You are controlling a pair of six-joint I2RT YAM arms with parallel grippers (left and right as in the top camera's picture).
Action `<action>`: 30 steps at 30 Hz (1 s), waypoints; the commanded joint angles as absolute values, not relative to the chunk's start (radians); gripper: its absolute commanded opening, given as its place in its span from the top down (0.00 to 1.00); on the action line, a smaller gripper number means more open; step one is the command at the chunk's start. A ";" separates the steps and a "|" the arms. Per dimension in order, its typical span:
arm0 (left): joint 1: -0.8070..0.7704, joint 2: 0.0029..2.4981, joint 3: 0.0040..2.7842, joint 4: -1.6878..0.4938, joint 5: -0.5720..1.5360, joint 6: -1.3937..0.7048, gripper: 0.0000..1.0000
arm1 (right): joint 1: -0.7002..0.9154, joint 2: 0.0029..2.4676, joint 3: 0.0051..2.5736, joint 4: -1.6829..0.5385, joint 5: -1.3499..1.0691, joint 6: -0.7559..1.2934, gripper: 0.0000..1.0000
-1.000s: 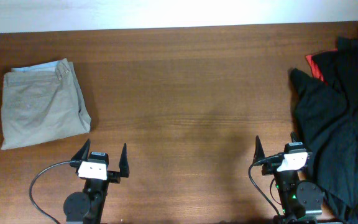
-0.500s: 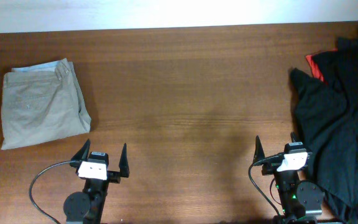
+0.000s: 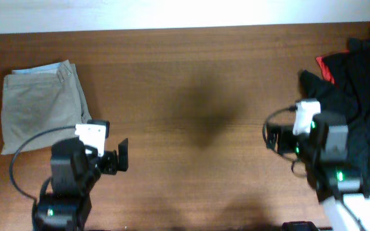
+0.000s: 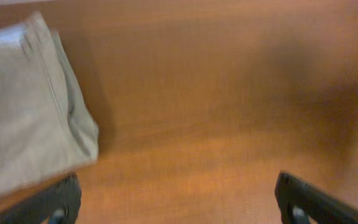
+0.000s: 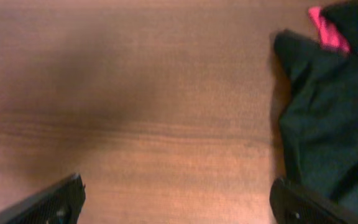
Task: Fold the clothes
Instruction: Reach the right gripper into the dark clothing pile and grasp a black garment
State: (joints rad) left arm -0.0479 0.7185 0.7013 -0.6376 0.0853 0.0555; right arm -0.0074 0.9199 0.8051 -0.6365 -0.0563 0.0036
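The clothes are a heap of limp black garments [image 3: 355,96] at the table's right side, with a red patch [image 3: 324,68] near its far left edge. It also shows at the right of the right wrist view [image 5: 328,112]. No pale lining shows. My right gripper [image 3: 293,138] is open and empty over bare wood just left of the heap; in its own view [image 5: 179,208] both fingers sit at the bottom corners. My left gripper [image 3: 105,159] is open and empty, right of the folded khaki trousers [image 3: 40,106], and shows open in its own view [image 4: 179,208].
The folded khaki trousers [image 4: 23,106] lie at the far left of the brown wooden table [image 3: 191,83]. Black cables loop from both wrists. A pale wall runs along the table's far edge.
Both arms have lifted from their rest pose at the front edge and moved forward. The right gripper has come up beside the black heap. The clothes have not moved.
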 commanded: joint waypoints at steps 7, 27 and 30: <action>-0.044 0.937 0.863 -0.742 0.089 0.049 0.01 | -0.131 1.528 1.035 -0.531 0.334 0.017 0.12; -0.044 0.937 0.863 -0.741 0.089 0.049 0.01 | -0.269 1.733 1.218 -0.488 0.284 0.034 0.96; -0.044 0.937 0.863 -0.741 0.089 0.049 0.01 | -0.267 1.669 1.334 -0.607 0.173 0.024 0.96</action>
